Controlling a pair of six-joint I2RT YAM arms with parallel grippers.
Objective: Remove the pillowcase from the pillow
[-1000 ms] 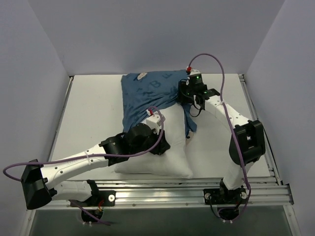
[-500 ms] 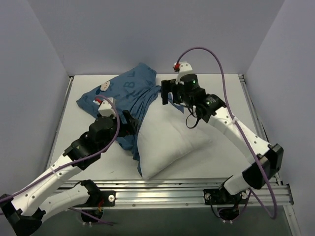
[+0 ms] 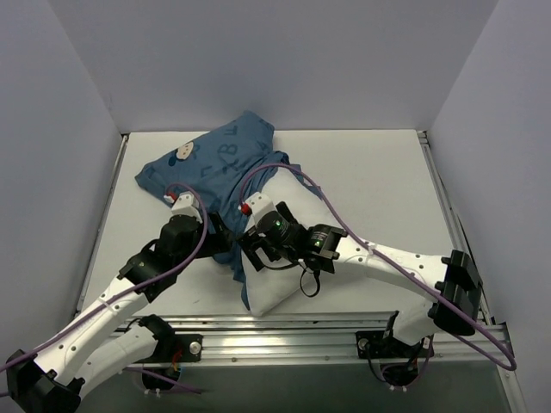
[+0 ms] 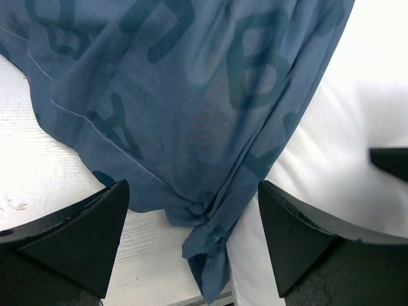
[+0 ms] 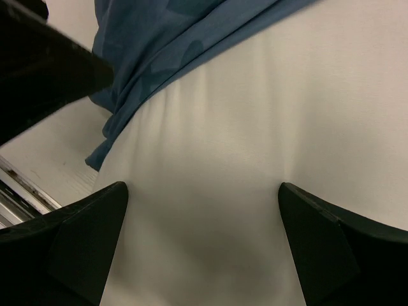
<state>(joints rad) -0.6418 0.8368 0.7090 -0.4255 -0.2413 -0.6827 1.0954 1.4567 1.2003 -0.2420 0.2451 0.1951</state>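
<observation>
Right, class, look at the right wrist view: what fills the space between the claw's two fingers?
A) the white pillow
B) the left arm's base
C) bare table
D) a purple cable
A: in that view the open right claw frames the white pillow, with the blue pillowcase only at the upper left.

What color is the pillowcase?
The pillowcase is blue with big letters on it; the left wrist view shows it best.
</observation>
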